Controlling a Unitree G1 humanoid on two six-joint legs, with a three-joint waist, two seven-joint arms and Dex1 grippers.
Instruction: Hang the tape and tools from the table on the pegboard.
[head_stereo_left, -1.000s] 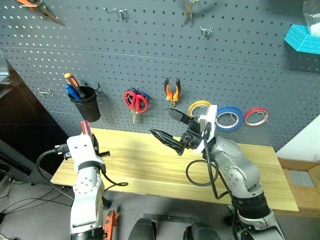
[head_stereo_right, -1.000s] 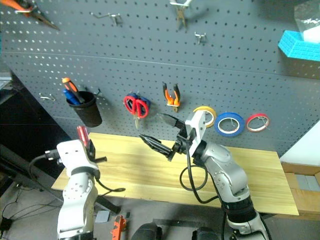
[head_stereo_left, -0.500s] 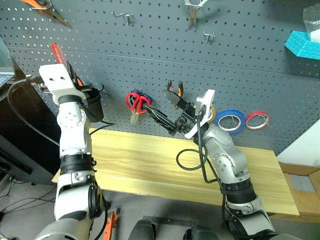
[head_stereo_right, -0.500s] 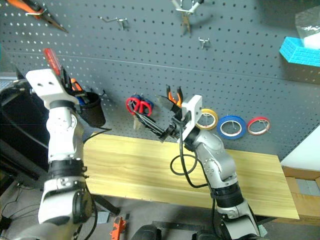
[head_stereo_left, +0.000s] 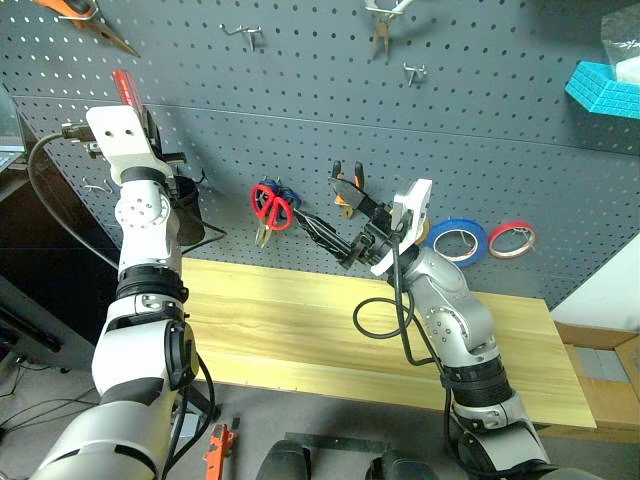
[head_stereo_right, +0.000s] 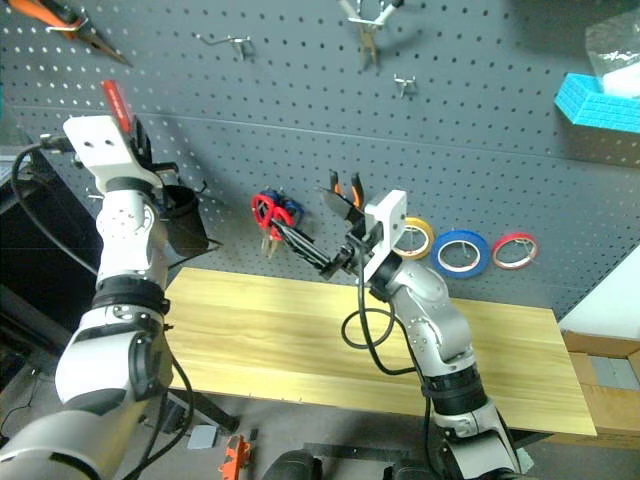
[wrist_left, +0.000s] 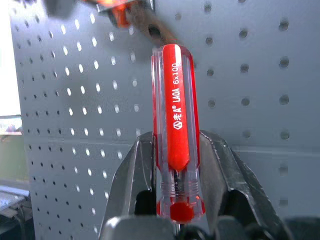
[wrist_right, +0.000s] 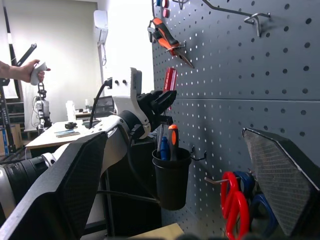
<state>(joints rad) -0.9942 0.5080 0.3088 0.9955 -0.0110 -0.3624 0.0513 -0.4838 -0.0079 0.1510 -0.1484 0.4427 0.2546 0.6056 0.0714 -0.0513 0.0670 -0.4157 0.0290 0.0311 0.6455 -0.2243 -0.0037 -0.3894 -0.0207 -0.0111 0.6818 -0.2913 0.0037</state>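
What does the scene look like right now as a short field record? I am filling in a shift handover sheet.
left tool: shut on the slim screwdriver with a translucent red handle, raised in front of the dark grey pegboard
right tool: open, holding nothing, near the red-handled scissors
black cup: on the pegboard, holding other tools
blue tape roll: hung, between yellow roll and red roll
light wooden table: bare
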